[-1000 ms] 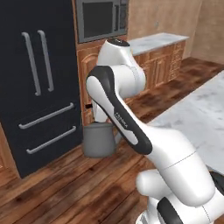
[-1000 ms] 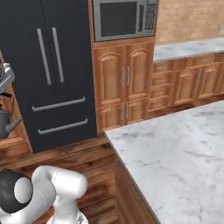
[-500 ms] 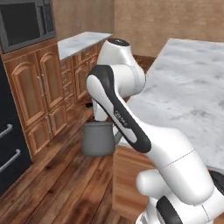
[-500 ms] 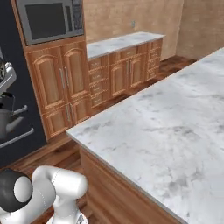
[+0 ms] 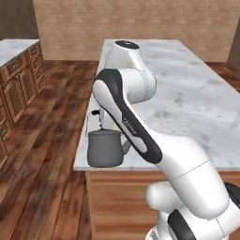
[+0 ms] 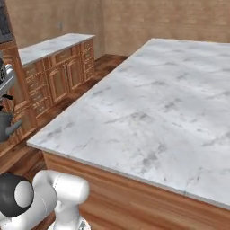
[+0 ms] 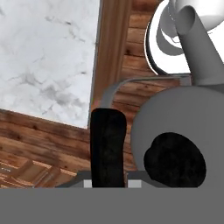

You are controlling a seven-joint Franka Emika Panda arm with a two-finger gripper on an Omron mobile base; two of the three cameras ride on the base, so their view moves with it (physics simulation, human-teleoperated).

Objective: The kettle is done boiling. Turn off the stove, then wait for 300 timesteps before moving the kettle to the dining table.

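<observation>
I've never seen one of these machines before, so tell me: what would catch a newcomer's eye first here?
Most likely the small grey kettle hanging in the air from the robot's claw, which is shut on its thin handle by the near corner of the big marble dining table. Next comes the bulky white arm itself, looping up in the left base view. Beyond lie a wooden floor and brown cabinets.

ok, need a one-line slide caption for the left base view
Franka arm carrying the dark grey kettle by its handle, level with the near corner of the marble dining table.
</observation>
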